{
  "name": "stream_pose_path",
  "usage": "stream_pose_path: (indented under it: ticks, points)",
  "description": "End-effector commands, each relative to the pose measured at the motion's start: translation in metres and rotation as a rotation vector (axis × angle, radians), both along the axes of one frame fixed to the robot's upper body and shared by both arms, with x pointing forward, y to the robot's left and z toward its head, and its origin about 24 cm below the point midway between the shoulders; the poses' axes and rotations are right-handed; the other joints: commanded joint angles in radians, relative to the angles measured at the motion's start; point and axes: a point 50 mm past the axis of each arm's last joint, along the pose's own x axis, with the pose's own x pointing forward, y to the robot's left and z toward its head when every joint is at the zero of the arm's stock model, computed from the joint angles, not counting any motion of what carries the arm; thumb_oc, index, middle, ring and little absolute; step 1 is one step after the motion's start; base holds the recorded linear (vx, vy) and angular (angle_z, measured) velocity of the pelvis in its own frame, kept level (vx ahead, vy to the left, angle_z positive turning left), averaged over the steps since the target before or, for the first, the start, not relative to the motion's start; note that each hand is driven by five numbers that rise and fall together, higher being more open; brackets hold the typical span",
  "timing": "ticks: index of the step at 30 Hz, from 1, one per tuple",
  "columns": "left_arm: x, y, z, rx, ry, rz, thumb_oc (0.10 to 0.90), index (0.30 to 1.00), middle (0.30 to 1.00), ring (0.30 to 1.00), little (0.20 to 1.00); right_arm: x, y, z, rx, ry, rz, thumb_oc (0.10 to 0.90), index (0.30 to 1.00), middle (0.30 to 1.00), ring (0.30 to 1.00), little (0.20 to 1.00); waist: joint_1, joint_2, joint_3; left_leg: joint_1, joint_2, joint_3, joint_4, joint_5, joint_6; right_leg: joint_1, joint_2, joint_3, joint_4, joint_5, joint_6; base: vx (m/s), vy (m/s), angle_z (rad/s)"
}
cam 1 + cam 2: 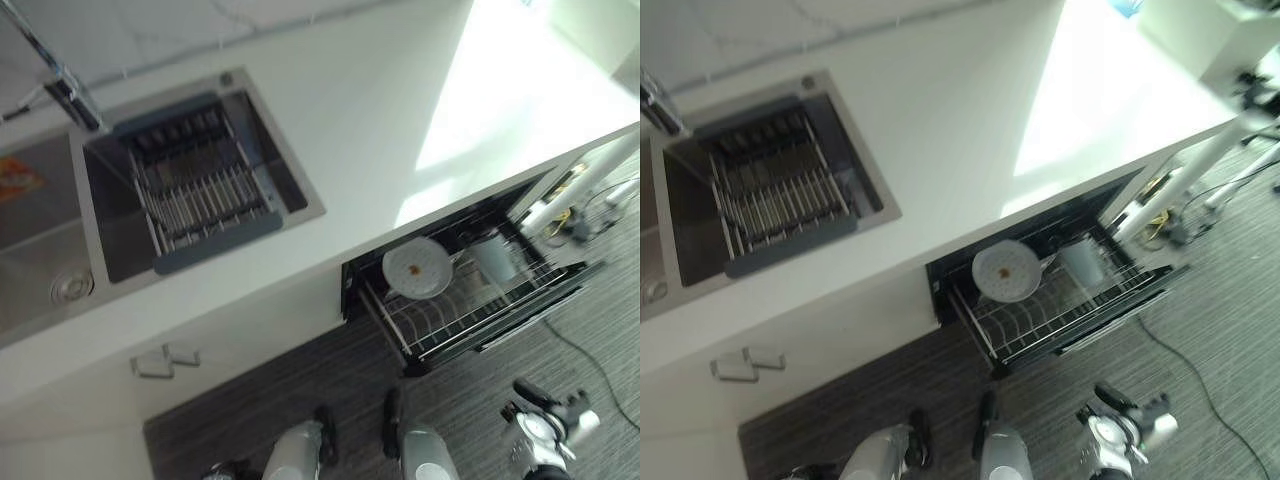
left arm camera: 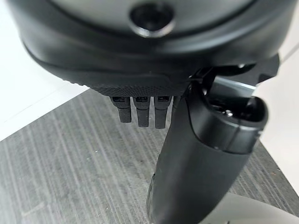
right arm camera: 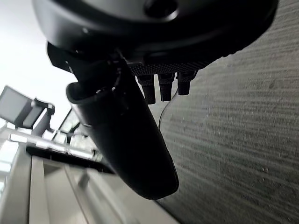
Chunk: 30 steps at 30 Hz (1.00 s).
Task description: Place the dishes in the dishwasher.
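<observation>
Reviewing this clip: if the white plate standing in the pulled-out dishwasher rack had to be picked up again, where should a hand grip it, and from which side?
Probably by its upper rim, coming from above. The white plate stands tilted on edge in the dishwasher rack, so its lower edge sits among the wires while the top edge is free. The counter overhangs behind, so approach from the open floor side.

I see a white table (image 1: 360, 120), a steel-grey sink (image 1: 40, 240) with a dark blue-grey drying rack (image 1: 200, 185) in it, and a white plate (image 1: 417, 267) with a small orange spot in the black dishwasher (image 1: 470, 290). The floor (image 1: 250, 400) is dark grey, finely striped.
</observation>
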Motion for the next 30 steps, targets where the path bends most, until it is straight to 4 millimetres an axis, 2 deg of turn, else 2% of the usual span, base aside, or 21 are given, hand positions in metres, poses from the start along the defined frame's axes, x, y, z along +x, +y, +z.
stream_pose_path:
  ticks: [1, 2, 4, 7, 10, 12, 15, 17, 21, 24, 28, 30]
  points:
    - [-0.035, 0.01, -0.008, 0.053, 0.113, 0.043, 0.8, 0.9, 0.9, 0.9, 0.9, 0.007, -0.028, 0.028, -0.227, -0.043, 0.069, 0.8, 0.9, 0.9, 0.9, 0.9, 0.017, -0.011, -0.038, 0.016, -0.03, -0.027, -0.058, -0.027, -0.023, 0.027, 0.017, -0.005, 0.203, -0.266, -0.035, -0.08, -0.001, 0.42]
    - [-0.034, 0.01, -0.008, 0.051, 0.112, 0.045, 0.8, 0.9, 0.9, 0.9, 0.9, 0.011, -0.027, 0.031, -0.241, -0.049, 0.09, 0.8, 0.9, 0.9, 0.9, 0.9, 0.021, -0.008, -0.033, 0.006, -0.031, -0.032, -0.053, -0.025, -0.023, 0.017, 0.015, -0.005, 0.216, -0.27, -0.038, -0.09, 0.028, 0.42]
    - [-0.029, 0.009, -0.007, 0.05, 0.079, 0.031, 0.8, 0.9, 0.9, 0.9, 0.9, 0.032, -0.019, 0.045, -0.304, -0.072, 0.167, 0.8, 0.9, 0.9, 0.9, 0.9, 0.045, 0.018, -0.005, -0.023, -0.041, -0.063, -0.065, 0.004, -0.029, -0.028, 0.003, -0.01, 0.272, -0.288, -0.048, -0.06, 0.073, 0.35]
    - [-0.024, 0.007, -0.006, 0.039, 0.05, 0.035, 0.8, 0.9, 0.9, 0.9, 0.9, 0.051, -0.014, 0.062, -0.37, -0.1, 0.236, 0.8, 0.9, 0.9, 0.9, 0.9, 0.064, 0.038, 0.013, -0.036, -0.05, -0.084, -0.095, 0.034, -0.041, -0.05, 0.0, -0.012, 0.286, -0.296, -0.052, -0.04, 0.077, 0.26]
    - [-0.025, 0.011, -0.006, 0.023, 0.052, 0.033, 0.8, 0.9, 0.9, 0.9, 0.9, 0.074, -0.012, 0.092, -0.48, -0.157, 0.313, 0.8, 0.9, 0.9, 0.9, 0.9, 0.086, 0.055, 0.021, -0.049, -0.06, -0.106, -0.106, 0.051, -0.049, -0.057, 0.001, -0.019, 0.29, -0.304, -0.057, 0.0, 0.07, 0.24]
    - [-0.035, 0.017, -0.006, 0.02, 0.08, 0.021, 0.8, 0.9, 0.9, 0.9, 0.9, 0.089, -0.016, 0.123, -0.567, -0.229, 0.359, 0.8, 0.9, 0.9, 0.9, 0.9, 0.104, 0.062, 0.021, -0.047, -0.064, -0.12, -0.106, 0.051, -0.05, -0.047, -0.002, -0.026, 0.287, -0.305, -0.054, 0.07, 0.093, 0.25]
    - [-0.043, 0.022, -0.007, 0.014, 0.098, 0.017, 0.8, 0.9, 0.9, 0.9, 0.9, 0.101, -0.016, 0.156, -0.659, -0.319, 0.392, 0.8, 0.9, 0.9, 0.9, 0.9, 0.119, 0.062, 0.015, -0.042, -0.06, -0.123, -0.106, 0.047, -0.051, -0.035, -0.003, -0.034, 0.282, -0.305, -0.049, 0.06, 0.075, 0.28]
    - [-0.047, 0.026, -0.006, 0.024, 0.101, 0.009, 0.8, 0.9, 0.9, 0.9, 0.9, 0.114, -0.015, 0.202, -0.731, -0.411, 0.452, 0.8, 0.9, 0.9, 0.9, 0.9, 0.143, 0.051, 0.007, -0.039, -0.055, -0.125, -0.106, 0.038, -0.045, -0.021, -0.006, -0.052, 0.274, -0.302, -0.037, 0.06, 0.057, 0.32]
    - [-0.043, 0.045, 0.0, 0.065, 0.086, 0.017, 0.8, 0.9, 0.9, 0.9, 0.9, 0.136, -0.016, 0.276, -0.909, -0.416, 0.534, 0.8, 0.9, 0.9, 0.9, 0.9, 0.21, 0.039, 0.0, -0.05, -0.053, -0.146, -0.106, 0.039, -0.037, 0.003, -0.016, -0.096, 0.27, -0.299, -0.024, 0.03, -0.032, 0.35]
    - [-0.042, 0.058, 0.005, 0.092, 0.076, 0.024, 0.8, 0.9, 0.9, 0.9, 0.9, 0.141, -0.019, 0.32, -1.018, -0.402, 0.521, 0.8, 0.9, 0.9, 0.9, 0.9, 0.249, 0.041, -0.005, -0.065, -0.054, -0.16, -0.106, 0.045, -0.045, 0.025, -0.019, -0.129, 0.258, -0.303, -0.022, 0.01, -0.031, 0.35]
    - [-0.043, 0.066, 0.008, 0.072, 0.039, 0.037, 0.8, 0.9, 0.9, 0.9, 0.9, 0.141, -0.024, 0.341, -1.018, -0.413, 0.483, 0.8, 0.9, 0.9, 0.9, 0.9, 0.282, 0.041, -0.014, -0.068, -0.056, -0.181, -0.106, 0.043, -0.049, 0.071, -0.016, -0.163, 0.227, -0.299, -0.019, 0.06, -0.028, 0.13]
    - [-0.041, 0.063, 0.008, 0.004, 0.005, 0.035, 0.8, 0.9, 0.9, 0.9, 0.9, 0.145, -0.022, 0.323, -0.959, -0.369, 0.53, 0.8, 0.9, 0.9, 0.9, 0.9, 0.288, 0.035, -0.021, -0.059, -0.054, -0.191, -0.106, 0.034, -0.049, 0.103, -0.006, -0.175, 0.191, -0.29, -0.012, 0.04, -0.072, 0.33]
